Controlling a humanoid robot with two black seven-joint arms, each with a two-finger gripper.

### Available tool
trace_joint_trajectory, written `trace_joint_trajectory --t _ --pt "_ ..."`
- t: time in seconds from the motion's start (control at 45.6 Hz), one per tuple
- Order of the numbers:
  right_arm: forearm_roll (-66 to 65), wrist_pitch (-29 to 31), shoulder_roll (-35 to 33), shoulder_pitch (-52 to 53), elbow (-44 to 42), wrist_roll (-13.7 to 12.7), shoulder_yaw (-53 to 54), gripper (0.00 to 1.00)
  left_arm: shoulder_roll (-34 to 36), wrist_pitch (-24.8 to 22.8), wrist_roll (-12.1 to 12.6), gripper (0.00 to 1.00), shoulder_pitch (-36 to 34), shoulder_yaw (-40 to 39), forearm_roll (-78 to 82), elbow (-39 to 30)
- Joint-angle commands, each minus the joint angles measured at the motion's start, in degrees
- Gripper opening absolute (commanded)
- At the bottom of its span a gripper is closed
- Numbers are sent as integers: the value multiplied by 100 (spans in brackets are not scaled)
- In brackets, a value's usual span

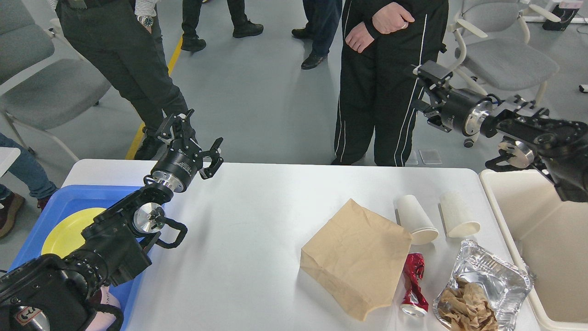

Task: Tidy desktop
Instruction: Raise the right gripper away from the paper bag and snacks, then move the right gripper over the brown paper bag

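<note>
The white desktop (257,220) fills the middle of the head view. On its right part lie a brown paper bag (353,257), two tipped white paper cups (415,219) (459,214), a crushed red can (413,285) and a foil tray (500,271) holding crumpled brown paper (466,305). My left gripper (195,138) is open and empty, raised above the desktop's far left edge. My right gripper (425,94) is open and empty, held high beyond the far right corner, in front of a person's dark trousers.
A blue tray (69,197) with a yellow plate (69,230) sits at the left edge under my left arm. A cream bin (546,239) stands off the right edge. People (386,92) stand close behind the table; grey chairs (505,59) are further back.
</note>
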Motion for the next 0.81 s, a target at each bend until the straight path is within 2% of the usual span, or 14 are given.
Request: trace_joint_trajectory --t 0.0,0.066,0.197,0.285,0.394,0.482,0.526,0.789 --pt "45 323 603 801 246 -341 -2082 100 0 0 0 96 3 0 -1 1" --pt "71 411 858 1144 518 -439 -2830 100 0 0 0 96 3 0 7 1" --pt "107 858 1385 1803 1046 -439 -3824 100 0 0 0 96 -5 0 7 1" --pt "107 1701 1763 2085 1108 -439 -4159 100 0 0 0 96 3 0 -1 1" --pt "107 3071 2167 2401 1117 -439 -4194 100 0 0 0 96 3 0 -1 1" --pt "115 3715 2387 2603 1117 -430 -4194 100 0 0 0 96 -5 0 -1 1" --pt "116 3854 2458 2735 1117 -430 -4194 100 0 0 0 96 3 0 7 1" --pt "89 3854 2880 3825 1459 -430 -4186 100 0 0 0 96 3 0 7 1"
